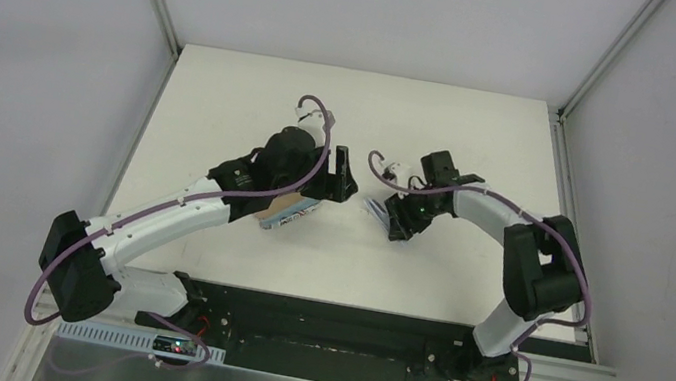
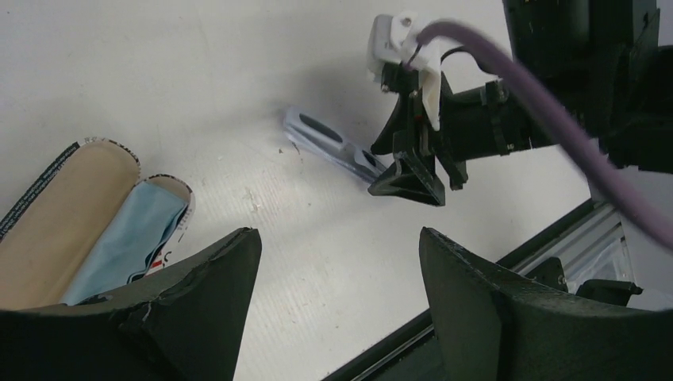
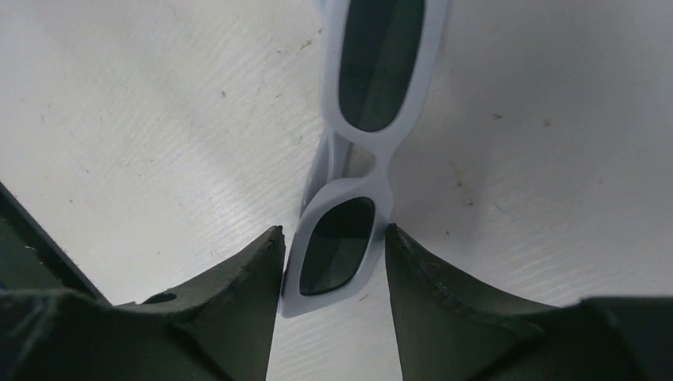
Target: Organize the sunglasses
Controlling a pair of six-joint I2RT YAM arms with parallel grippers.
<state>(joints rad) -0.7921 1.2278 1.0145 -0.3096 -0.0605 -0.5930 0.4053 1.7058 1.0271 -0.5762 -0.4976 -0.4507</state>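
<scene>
The sunglasses (image 3: 359,156), thin white frame with dark rectangular lenses, lie folded on the white table. My right gripper (image 3: 333,234) straddles one lens, and both fingertips touch the frame. In the top view the sunglasses (image 1: 377,211) show just left of the right gripper (image 1: 397,222). In the left wrist view they lie (image 2: 329,143) beside the right gripper's tip (image 2: 409,178). My left gripper (image 2: 340,238) is open and empty above bare table, to the right of the open case (image 2: 71,214). In the top view the left gripper (image 1: 344,176) is left of the sunglasses.
The open white-and-black printed case has a tan lining and holds a light blue cloth (image 2: 131,238). In the top view the case (image 1: 285,213) lies under the left wrist. The black base rail (image 1: 345,318) runs along the near table edge.
</scene>
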